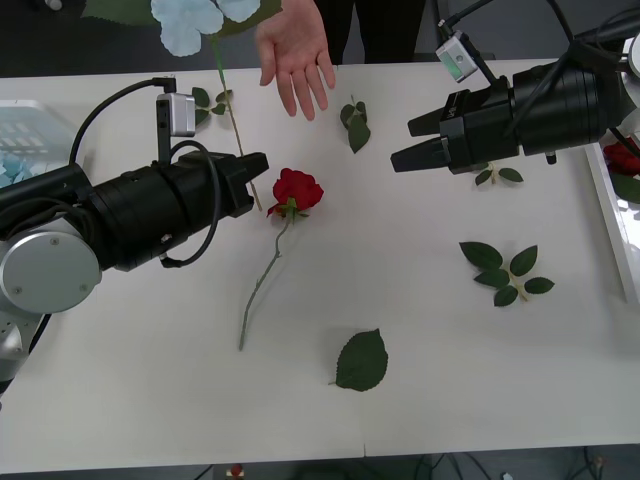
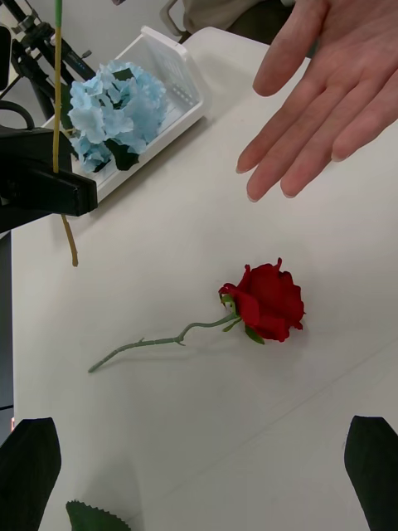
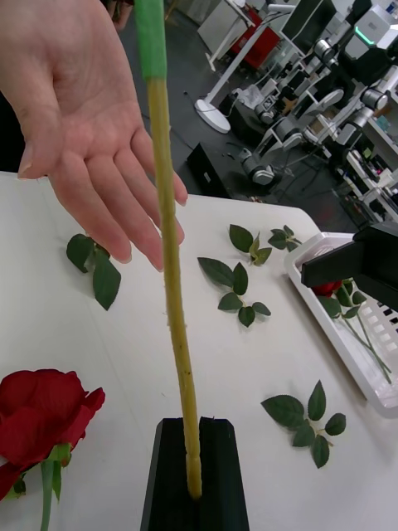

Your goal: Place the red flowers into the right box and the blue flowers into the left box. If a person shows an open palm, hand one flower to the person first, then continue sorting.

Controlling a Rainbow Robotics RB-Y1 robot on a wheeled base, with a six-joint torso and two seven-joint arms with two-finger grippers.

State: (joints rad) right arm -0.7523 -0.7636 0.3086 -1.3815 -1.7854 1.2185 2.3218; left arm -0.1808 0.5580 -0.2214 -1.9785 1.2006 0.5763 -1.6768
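- The left end effector (image 1: 258, 185) is hovering over the left-centre of the surface (image 1: 420, 400), its black fingers pressed together and pinching the thin stem of a blue flower (image 1: 195, 22).
- The stem is running from the fingertips toward the far edge, where the pale-blue bloom is held up in the air, just beside the person's open palm (image 1: 297, 55).
- In the left wrist view the stem (image 3: 170, 249) is rising straight from the closed fingers, passing just in front of the open palm (image 3: 75, 124).
- The right end effector (image 1: 412, 142) is hanging above the far right part of the surface, its fingers spread and holding nothing.
- A red flower (image 1: 297, 190) is lying at mid-surface, just beside the left fingertips, its stem trailing toward the near edge.
- Open room is lying between the red flower and the right end effector, and along the near edge.
- Loose leaf sprigs (image 1: 505, 272) and a single leaf (image 1: 362, 360) are occupying the right and near-centre areas.
- The left box (image 2: 178, 75) is sitting at the left edge and is holding more blue flowers (image 2: 112, 108).
- The right box (image 3: 365, 365) is sitting along the right edge, with a red flower (image 3: 329, 288) inside.
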